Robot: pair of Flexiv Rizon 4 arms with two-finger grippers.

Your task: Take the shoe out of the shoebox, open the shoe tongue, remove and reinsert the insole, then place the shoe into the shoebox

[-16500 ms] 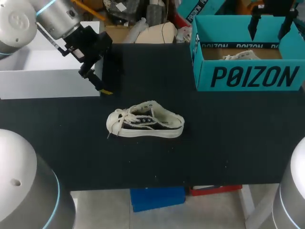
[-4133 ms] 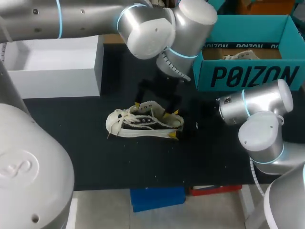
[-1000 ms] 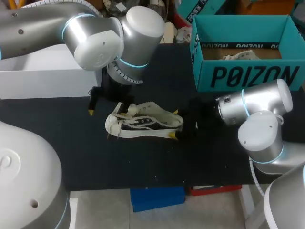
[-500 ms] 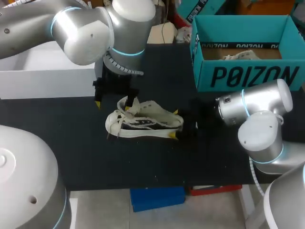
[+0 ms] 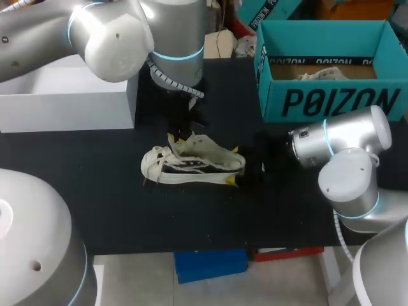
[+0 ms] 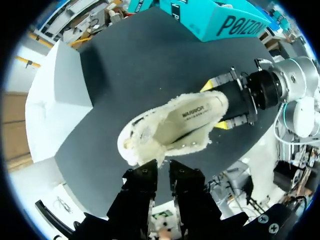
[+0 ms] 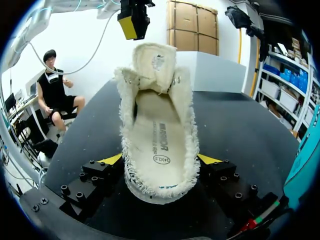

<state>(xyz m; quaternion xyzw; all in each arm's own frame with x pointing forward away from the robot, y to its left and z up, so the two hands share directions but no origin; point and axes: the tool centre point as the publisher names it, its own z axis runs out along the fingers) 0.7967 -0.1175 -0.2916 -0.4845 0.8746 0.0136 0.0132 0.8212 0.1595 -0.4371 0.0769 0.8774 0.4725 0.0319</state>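
Observation:
The cream low-top shoe (image 5: pixel 191 164) lies on its sole mid-table, toe toward the left. My right gripper (image 5: pixel 233 166) is shut on its heel, one yellow tip on each side (image 7: pixel 160 160). The insole (image 7: pixel 156 145) lies inside the shoe. The shoe tongue (image 7: pixel 153 62) stands upright. My left gripper (image 5: pixel 178 136) hangs over the lacing with its fingers close together on the tongue's edge (image 6: pixel 161 172). From the right wrist view the left gripper (image 7: pixel 133 20) sits just above the tongue. The teal shoebox (image 5: pixel 331 102) stands open at the back right.
A second pale shoe (image 5: pixel 322 74) lies inside the shoebox. A white box (image 5: pixel 64 95) stands at the back left, close beside my left arm. Bare black table (image 5: pixel 191 217) stretches in front of the shoe.
My left gripper moved right from beside the toe to over the tongue and closed its fingers. The tongue now stands up. The right arm has moved across and down to the shoe's heel.

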